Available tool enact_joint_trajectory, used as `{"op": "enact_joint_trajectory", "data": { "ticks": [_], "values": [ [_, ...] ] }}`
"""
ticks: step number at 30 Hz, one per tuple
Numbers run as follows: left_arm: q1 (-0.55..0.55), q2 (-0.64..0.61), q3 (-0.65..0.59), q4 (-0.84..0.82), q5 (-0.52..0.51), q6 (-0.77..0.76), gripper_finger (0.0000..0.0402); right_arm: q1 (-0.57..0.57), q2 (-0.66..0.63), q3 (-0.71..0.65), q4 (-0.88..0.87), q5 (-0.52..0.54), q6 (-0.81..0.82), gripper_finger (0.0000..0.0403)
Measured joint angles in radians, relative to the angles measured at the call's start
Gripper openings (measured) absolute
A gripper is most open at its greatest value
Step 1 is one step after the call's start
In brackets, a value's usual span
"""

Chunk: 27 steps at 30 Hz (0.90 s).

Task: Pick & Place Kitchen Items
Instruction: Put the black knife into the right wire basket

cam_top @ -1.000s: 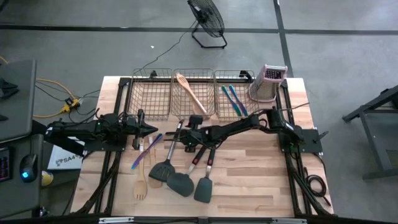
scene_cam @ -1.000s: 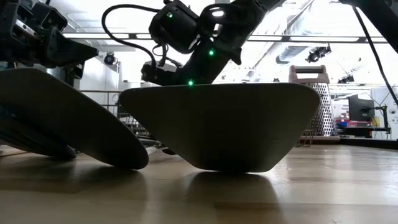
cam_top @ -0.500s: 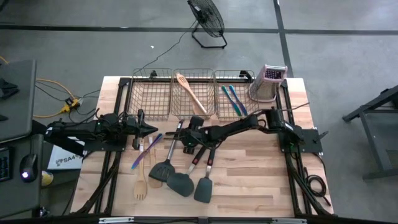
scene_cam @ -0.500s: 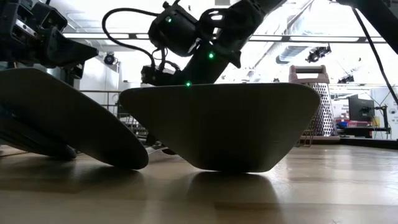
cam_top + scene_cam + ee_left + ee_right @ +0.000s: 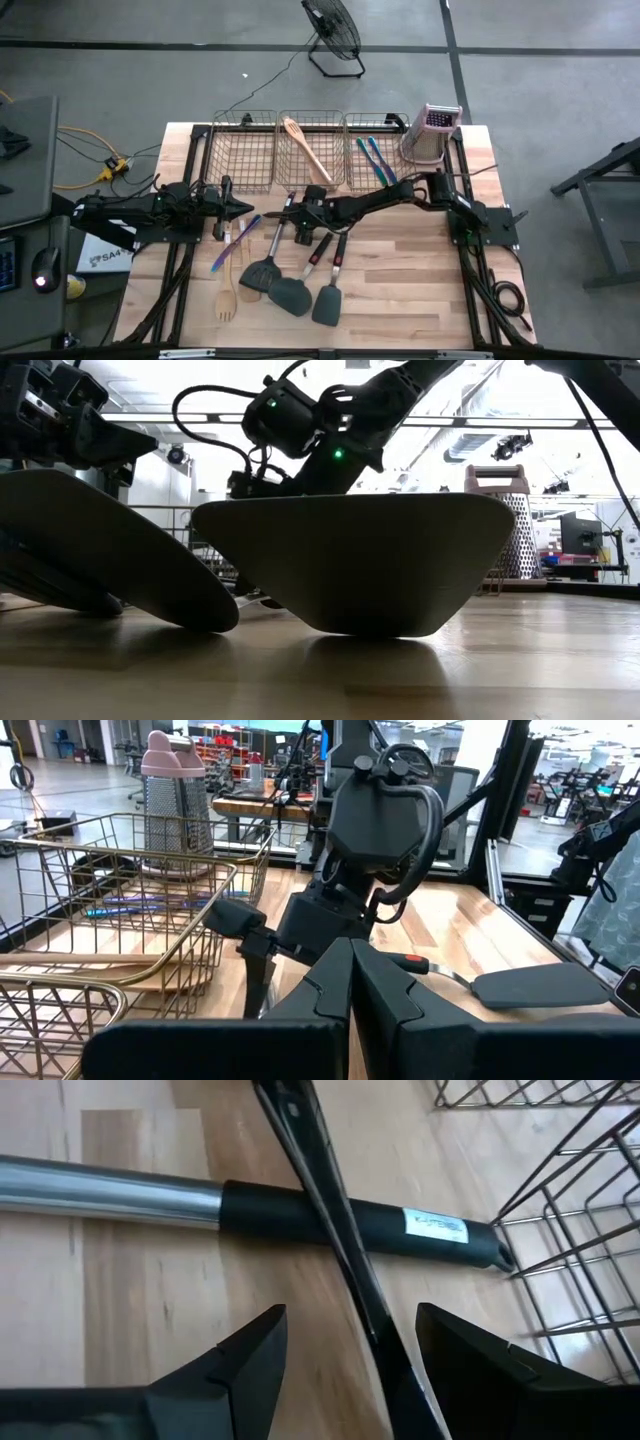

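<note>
Surface: a pale wooden table [image 5: 400,290] stood on a grey concrete floor; three wire mesh baskets [image 5: 312,150] lined its far edge.
Hidden: in the low view a wide dark grey spatula blade [image 5: 355,560] filled the foreground and hid the handles behind it.
Right gripper [image 5: 300,212]: fingers [image 5: 215,1370] spread, straddling a thin black handle [image 5: 325,1200] that crossed a steel-and-black handle [image 5: 350,1220]; neither pad visibly touched it.
Left gripper [image 5: 245,208]: fingers pressed together, empty, over the left part of the table.
Utensils: spatulas [image 5: 290,292] and a pale wooden fork [image 5: 226,300] lay mid-table; a wooden spoon [image 5: 305,150] lay in the middle basket.
Open room: the near right table area was bare.
</note>
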Motion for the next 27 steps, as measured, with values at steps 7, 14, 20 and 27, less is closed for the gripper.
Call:
{"op": "enact_joint_trajectory", "data": {
  "ticks": [7,14,20,27],
  "values": [
    [0.000,0.000,0.000,0.000,0.000,0.000,0.0003,-0.010,0.000,0.002,-0.014,-0.024,-0.002,0.0182],
    [0.000,0.000,0.000,0.000,0.000,0.000,0.0003,-0.011,0.000,0.002,-0.021,-0.024,-0.004,0.0127],
    [0.000,0.000,0.000,0.000,0.000,0.000,0.0003,-0.011,0.000,0.002,-0.023,-0.026,-0.004,0.0086],
    [0.000,0.000,0.000,0.000,0.000,0.000,0.0003,-0.012,0.000,0.002,-0.023,-0.054,0.000,0.0032]
  ]
}}
